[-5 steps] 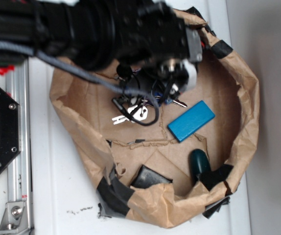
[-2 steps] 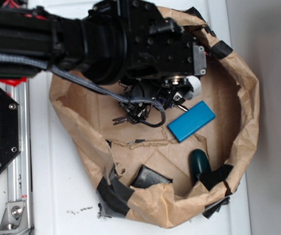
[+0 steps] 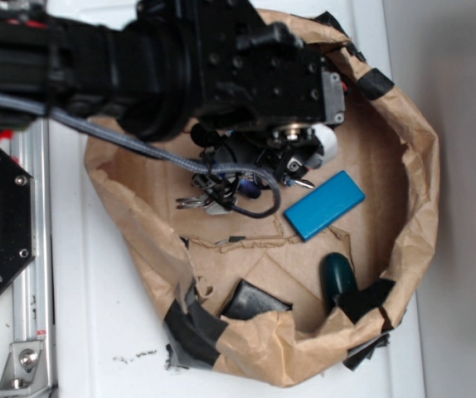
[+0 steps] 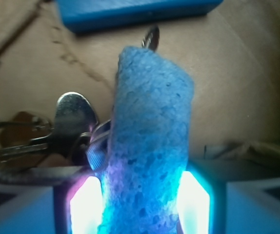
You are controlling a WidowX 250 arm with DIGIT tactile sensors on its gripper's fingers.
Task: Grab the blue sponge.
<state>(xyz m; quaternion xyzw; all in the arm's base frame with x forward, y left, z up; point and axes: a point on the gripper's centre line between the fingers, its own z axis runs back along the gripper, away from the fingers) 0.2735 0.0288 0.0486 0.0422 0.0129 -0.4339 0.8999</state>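
Wrist view: the gripper (image 4: 140, 200) is clamped on the light blue, porous foam sponge (image 4: 150, 151), its two glowing fingers (image 4: 84, 204) pressing either side, with a bunch of silver metal keys (image 4: 57, 131) just beside it. Exterior view: a crumpled brown paper nest (image 3: 420, 166) holds the keys, a smooth darker blue rectangular block (image 3: 324, 205), a dark teal rounded object (image 3: 336, 278) and a black flat object (image 3: 253, 300).

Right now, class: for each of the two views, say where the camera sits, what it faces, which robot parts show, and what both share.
Exterior: overhead, looking down into the paper bag; the black arm covers the top.
Wrist: on the pincer, looking along its fingers at the sponge between them, keys beside it.
Shared: blue block, keys.
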